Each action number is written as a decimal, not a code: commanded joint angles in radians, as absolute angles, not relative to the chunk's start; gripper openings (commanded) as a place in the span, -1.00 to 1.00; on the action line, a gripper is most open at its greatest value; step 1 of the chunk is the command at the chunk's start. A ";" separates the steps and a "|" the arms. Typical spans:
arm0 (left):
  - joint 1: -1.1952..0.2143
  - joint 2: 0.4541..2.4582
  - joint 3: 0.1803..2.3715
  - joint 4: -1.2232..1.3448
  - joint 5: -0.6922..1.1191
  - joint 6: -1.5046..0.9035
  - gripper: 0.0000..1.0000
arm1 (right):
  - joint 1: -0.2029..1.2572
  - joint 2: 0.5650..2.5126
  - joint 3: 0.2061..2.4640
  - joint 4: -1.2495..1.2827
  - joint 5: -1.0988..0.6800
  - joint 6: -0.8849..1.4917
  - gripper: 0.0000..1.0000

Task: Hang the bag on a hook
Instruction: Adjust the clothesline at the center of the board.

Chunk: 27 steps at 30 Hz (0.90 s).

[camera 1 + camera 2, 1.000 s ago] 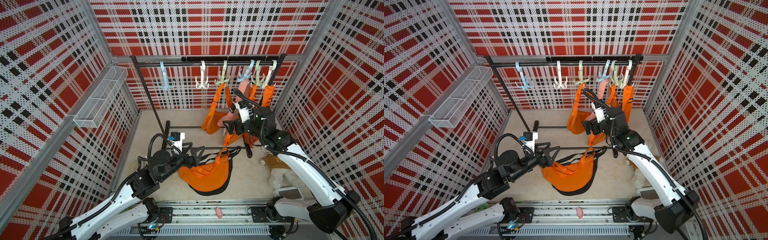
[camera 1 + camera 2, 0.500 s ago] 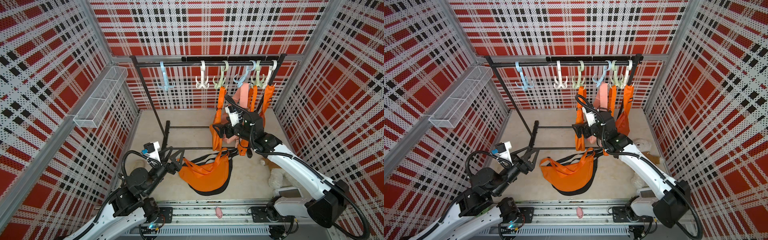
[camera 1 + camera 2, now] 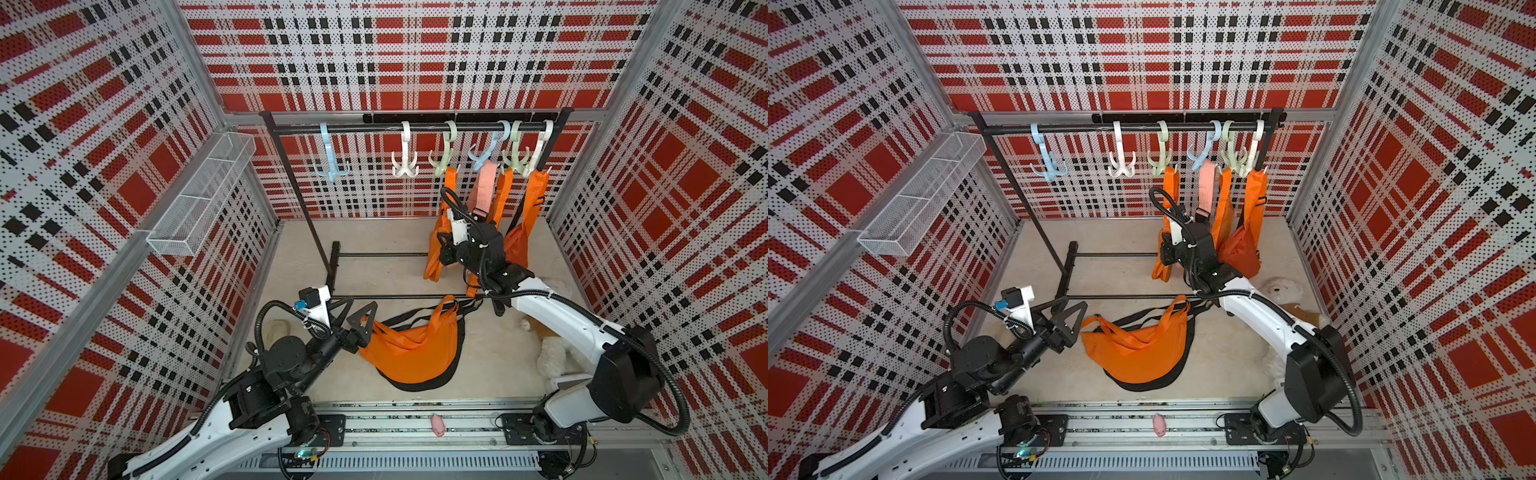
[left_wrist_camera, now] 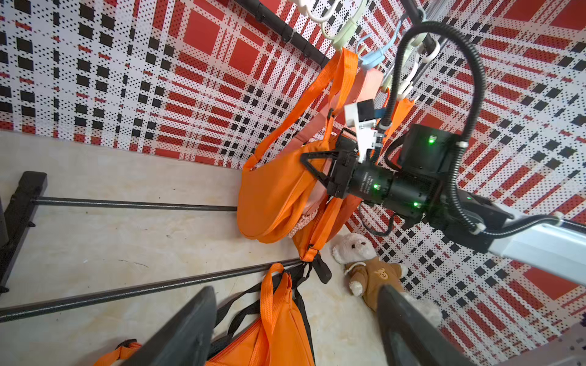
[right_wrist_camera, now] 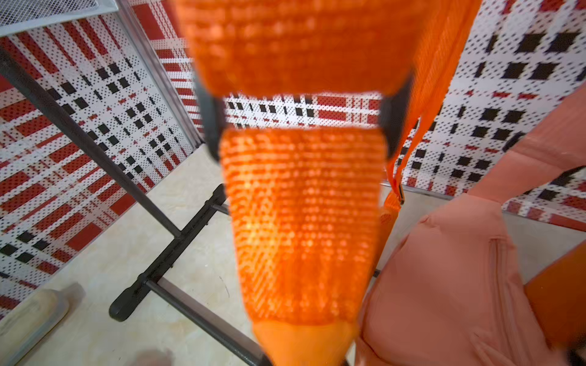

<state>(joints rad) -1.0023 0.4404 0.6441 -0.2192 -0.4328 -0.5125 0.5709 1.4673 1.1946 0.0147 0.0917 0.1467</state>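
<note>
Orange bag (image 3: pixel 432 266) on green hook (image 3: pixel 445 153), right claw (image 4: pixel 309 161) pressed together beside it, left claw (image 3: pixel 363 304) spread.

No legible text (any view)

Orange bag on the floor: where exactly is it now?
In both top views the orange bag lies mid-floor, on the robot's side of the rack's front base bar, beside the left hand.

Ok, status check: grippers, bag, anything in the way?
Left gripper open, empty, by floor bag. Right gripper shut against hung orange bag; grip unclear. That bag hangs on green hook. Floor bag's straps lie by rack's bottom bar.
</note>
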 commanded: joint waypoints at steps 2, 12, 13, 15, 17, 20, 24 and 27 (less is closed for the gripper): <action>-1.008 0.444 0.670 -0.217 -0.474 -0.483 0.64 | 0.570 1.373 1.172 0.061 0.204 0.101 -1.00; -1.008 0.452 0.679 -0.233 -0.469 -0.484 0.64 | 0.572 1.179 1.107 -0.117 0.247 0.061 0.23; -1.008 0.450 0.678 -0.239 -0.471 -0.485 0.64 | 0.578 1.151 1.092 -0.144 0.235 0.059 0.52; -1.007 0.443 0.677 -0.254 -0.478 -0.486 0.65 | 0.609 1.094 1.052 -0.185 0.231 0.038 0.79; -1.006 0.432 0.670 -0.270 -0.497 -0.493 0.72 | 0.649 1.030 1.005 -0.233 0.214 0.023 1.00; -0.929 0.403 0.618 -0.265 -0.514 -0.535 0.86 | 0.727 0.942 0.931 -0.291 0.188 0.024 1.00; -0.558 0.471 0.598 -0.245 -0.186 -0.632 0.91 | 0.874 0.900 0.869 -0.337 0.221 0.038 1.00; -0.195 0.622 0.569 -0.052 0.185 -0.767 0.81 | 0.974 0.901 0.826 -0.314 0.246 0.038 1.00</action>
